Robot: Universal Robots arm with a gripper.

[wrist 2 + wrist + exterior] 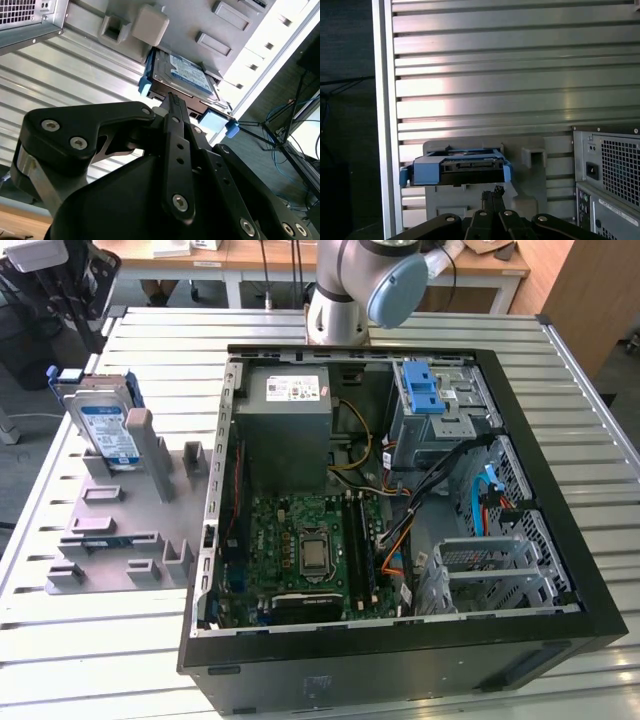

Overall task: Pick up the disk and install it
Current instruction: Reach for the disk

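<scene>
the desk (100,660) was a bed of ribbed aluminium slats, pale and shiny. on it lay a black case (560,620), open, with a green board (300,550), a grey metal supply box (285,425), a blue latch (422,390) and loose cables inside.

the arm (345,290) stood at the far edge of the desk behind the case. its grey column rose to a blue-capped joint and ran out of the exterior view's top.

a flat grey plastic holder (110,530) with raised blocks and slots lay on the desk just beside the case, on the exterior view's left. the disk (105,425) stood on edge in the holder's far corner, tilted a little, with its white-and-blue label toward the camera. it was a silver metal slab in a blue plastic frame.

in both wrist views the end effector (172,100), black with bolted links, pointed at the disk (185,75) from above the desk. its fingers were drawn together with nothing between them. in the first wrist view the disk (462,167) showed its dark connector end and blue frame just beyond the end effector (493,192). the two were near but apart, not touching.
</scene>
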